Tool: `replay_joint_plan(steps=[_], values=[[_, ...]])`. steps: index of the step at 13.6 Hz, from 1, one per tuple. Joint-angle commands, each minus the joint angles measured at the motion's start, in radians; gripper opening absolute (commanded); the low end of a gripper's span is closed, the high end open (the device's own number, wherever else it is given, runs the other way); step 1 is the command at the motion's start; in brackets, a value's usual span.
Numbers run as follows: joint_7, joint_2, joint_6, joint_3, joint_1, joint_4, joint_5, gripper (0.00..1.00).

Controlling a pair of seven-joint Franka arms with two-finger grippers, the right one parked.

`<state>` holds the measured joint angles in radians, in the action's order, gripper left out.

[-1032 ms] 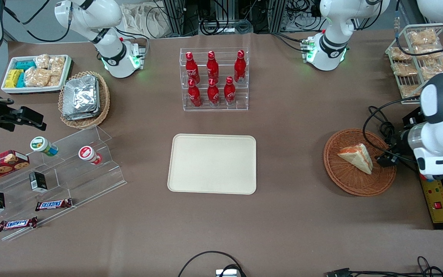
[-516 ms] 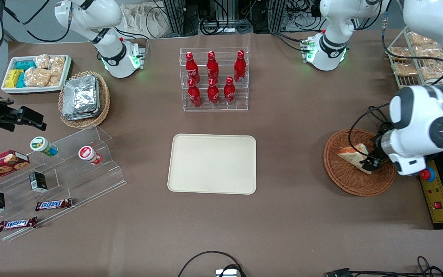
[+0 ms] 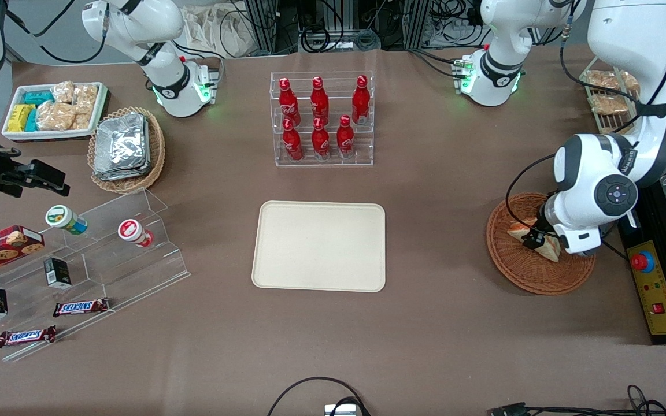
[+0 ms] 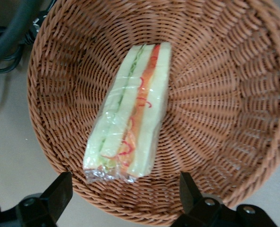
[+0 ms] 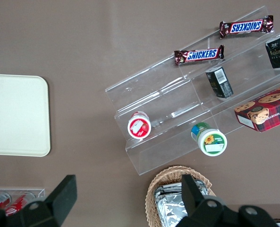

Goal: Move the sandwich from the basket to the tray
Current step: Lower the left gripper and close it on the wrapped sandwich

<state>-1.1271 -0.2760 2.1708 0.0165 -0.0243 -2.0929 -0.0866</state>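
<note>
On the brown tabletop (image 3: 437,190) I am hovering my pincer (image 4: 123,191), released and spread wide, over the sandwich (image 4: 130,113) lying in the basket (image 4: 224,118). I should straddle the wedge across its bread faces, closing gently, before carrying it to the tray (image 3: 318,245).

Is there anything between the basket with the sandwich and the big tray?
No. In the front view only bare brown tabletop lies between the basket and the tray. The open gripper hovers over the sandwich.
</note>
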Motion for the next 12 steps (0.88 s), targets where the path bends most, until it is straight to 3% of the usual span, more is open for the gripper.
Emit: replay_joint_plan(steps=[1,4,12], values=[[-0.019,0.021,0.018,-0.006,-0.003,-0.029,-0.021,1.00],[-0.019,0.002,0.023,-0.004,0.023,-0.027,-0.062,1.00],[-0.028,-0.072,0.107,-0.004,0.023,-0.013,-0.061,1.00]])
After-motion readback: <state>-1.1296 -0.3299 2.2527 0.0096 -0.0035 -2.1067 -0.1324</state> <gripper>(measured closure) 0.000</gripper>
